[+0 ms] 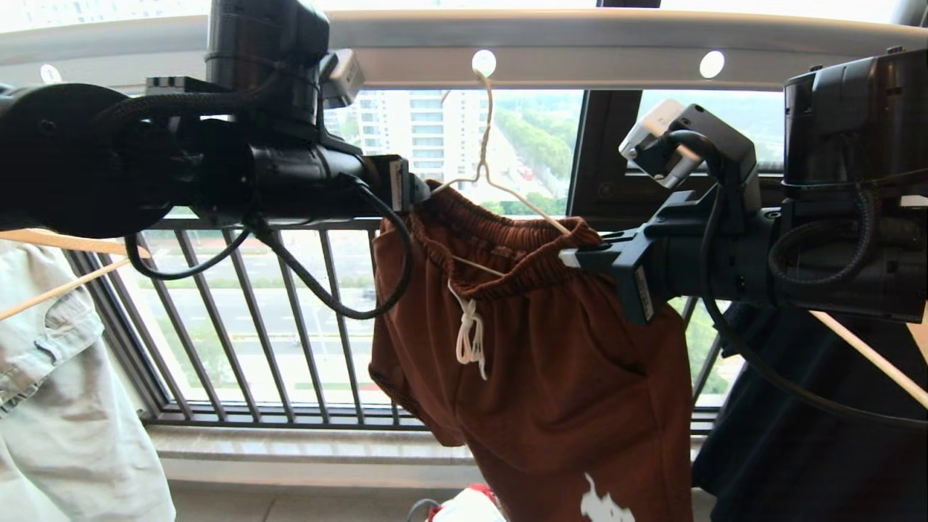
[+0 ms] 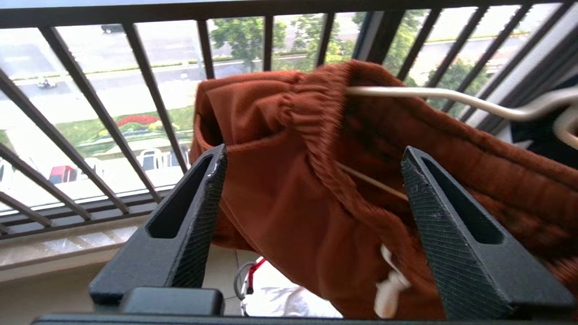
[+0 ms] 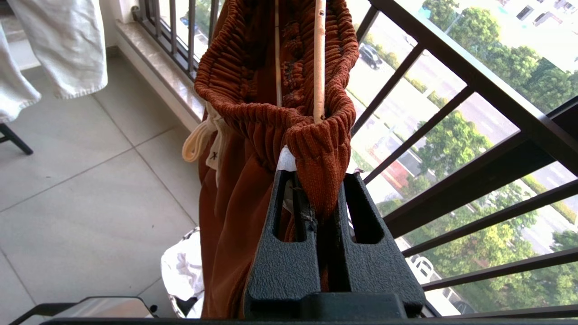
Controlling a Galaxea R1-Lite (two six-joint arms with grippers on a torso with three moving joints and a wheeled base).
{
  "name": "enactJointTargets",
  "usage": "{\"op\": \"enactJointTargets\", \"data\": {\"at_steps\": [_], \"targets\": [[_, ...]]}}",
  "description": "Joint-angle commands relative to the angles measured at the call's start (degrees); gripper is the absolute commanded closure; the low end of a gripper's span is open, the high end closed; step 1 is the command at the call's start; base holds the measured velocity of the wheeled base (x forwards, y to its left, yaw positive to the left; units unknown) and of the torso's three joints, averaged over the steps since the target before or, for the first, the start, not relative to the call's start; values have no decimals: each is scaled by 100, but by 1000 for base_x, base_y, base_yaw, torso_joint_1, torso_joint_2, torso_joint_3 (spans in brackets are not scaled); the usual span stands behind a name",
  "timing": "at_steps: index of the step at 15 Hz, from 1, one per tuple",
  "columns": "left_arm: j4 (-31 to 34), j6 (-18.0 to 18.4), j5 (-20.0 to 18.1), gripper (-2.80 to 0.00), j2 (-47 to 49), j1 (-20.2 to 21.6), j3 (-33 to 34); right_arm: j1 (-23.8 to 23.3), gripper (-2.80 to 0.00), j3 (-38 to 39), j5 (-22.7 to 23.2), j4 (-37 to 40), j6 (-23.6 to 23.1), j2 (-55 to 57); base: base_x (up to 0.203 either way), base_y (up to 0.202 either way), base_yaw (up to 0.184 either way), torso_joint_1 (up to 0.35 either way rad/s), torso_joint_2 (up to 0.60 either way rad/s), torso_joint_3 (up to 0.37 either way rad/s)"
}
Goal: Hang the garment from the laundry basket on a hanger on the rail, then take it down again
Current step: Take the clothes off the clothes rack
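Two grippers flank the shorts (image 1: 536, 348), which hang on the hanger (image 1: 484, 156) hooked in a hole of the rail (image 1: 580, 47). At the shorts' nine o'clock the left gripper (image 2: 311, 171) gapes wide around the waistband, holding nothing. At three o'clock the right gripper (image 3: 318, 198) pinches the waistband corner.

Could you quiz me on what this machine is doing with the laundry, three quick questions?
1. True or false: the left hand is clamped on the shorts.
2. The hanger hooks into: A) a hole in the rail; B) the balcony bars; C) the wooden hanger.
3. Fill in: the right hand pinches the shorts' ____.

Key: 1 false, it is open; 2 A; 3 waistband.
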Motion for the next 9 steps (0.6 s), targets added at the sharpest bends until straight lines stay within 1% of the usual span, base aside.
{"op": "enactJointTargets", "data": {"at_steps": [1, 3, 4, 5, 7, 8, 9], "targets": [[4, -15, 14, -280, -649, -301, 367, 7, 0, -6, 2, -5, -11, 16, 0, 0, 0, 0, 0, 0], [10, -20, 17, -280, -1110, -495, 643, -1, 0, -6, 2, -5, -11, 16, 0, 0, 0, 0, 0, 0], [85, -24, 17, 0, -1303, -583, 783, -1, 0, -6, 2, -5, -11, 16, 0, 0, 0, 0, 0, 0], [302, -52, 11, 0, -1445, -654, 853, -1, 0, -6, 2, -5, -11, 16, 0, 0, 0, 0, 0, 0], [377, -114, 18, 0, -1498, -685, 877, -1, 0, 31, -3, -5, -13, 5, 0, 0, 0, 0, 0, 0], [389, -114, 18, 0, -1524, -685, 882, -1, -280, 73, -7, -5, -19, -25, 0, 0, 0, 0, 0, 0], [400, -120, 12, 0, -1577, -676, 898, -1, -280, 74, -7, -14, -20, -28, 0, 0, 0, 0, 0, 0]]}}
